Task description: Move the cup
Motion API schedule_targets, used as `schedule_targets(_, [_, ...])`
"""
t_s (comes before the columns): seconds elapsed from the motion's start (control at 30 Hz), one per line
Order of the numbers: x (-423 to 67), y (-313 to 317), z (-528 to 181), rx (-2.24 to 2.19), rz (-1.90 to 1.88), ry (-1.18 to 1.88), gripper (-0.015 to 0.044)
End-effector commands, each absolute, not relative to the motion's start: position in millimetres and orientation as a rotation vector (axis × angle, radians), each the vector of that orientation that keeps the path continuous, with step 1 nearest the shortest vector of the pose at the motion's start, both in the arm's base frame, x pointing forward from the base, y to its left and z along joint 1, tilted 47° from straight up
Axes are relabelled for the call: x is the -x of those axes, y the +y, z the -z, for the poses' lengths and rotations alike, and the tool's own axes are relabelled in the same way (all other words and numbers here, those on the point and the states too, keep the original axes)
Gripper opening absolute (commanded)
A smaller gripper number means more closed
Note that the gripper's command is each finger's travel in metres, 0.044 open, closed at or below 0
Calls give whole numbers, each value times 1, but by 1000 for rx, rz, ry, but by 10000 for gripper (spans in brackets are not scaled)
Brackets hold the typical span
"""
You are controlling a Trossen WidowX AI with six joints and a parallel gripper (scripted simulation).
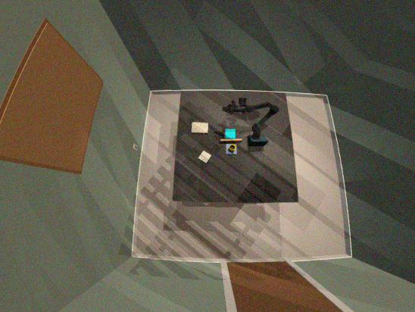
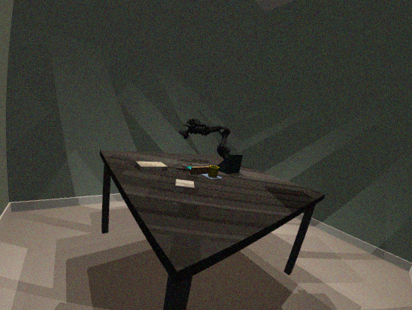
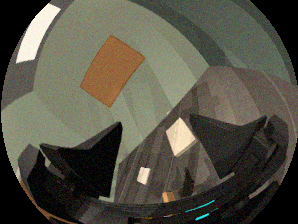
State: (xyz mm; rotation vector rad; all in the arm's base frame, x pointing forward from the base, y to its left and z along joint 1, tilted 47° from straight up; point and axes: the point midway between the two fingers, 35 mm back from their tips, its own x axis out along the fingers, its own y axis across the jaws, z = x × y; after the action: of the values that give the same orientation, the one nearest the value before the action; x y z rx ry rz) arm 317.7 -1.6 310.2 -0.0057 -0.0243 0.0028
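The dark wooden surface (image 2: 210, 203) carries everything in a cluster toward its far side, leaving a broad stretch of bare planks between the objects and the near corner. The yellow cup (image 2: 213, 171) stands upright on a pale blue pad (image 1: 232, 151), close to the arm's dark base (image 1: 257, 141). Directly behind the cup lies a thin wooden bar (image 1: 231, 140), and beyond that bar sits a bright turquoise pad (image 1: 230, 132). From above, the cup's mouth reads as a dark ring; its contents are too small to make out.

Two cream sheets lie off to the side: a larger one (image 1: 199, 127) near the far edge and a smaller one (image 1: 204, 156) toward the middle, both well apart from the cup.

The arm reaches up and away from the cup, with the gripper (image 2: 185, 132) raised high above the surface, over its far part. The gripper is released, jaws spread wide with nothing between them; the wrist view shows its two dark fingers splayed to either side.

That wrist view also catches an orange-brown panel (image 3: 112, 70) on the green wall, which the top view shows too (image 1: 45, 102), while the exterior view misses it. The exterior view alone shows the surface's black legs (image 2: 106, 203).
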Motion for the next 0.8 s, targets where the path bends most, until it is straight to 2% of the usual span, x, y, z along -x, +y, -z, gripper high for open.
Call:
schedule_targets(0.0, [-319, 0, -306, 3, -7, -10, 374])
schedule_targets(0.27, [-348, 42, -198, -290, 30, 451, 167])
schedule_targets(0.53, [-320, 80, -73, -510, 410, 945, 167])
schedule_targets(0.77, [-269, 90, -9, -437, 852, 1079, 167])
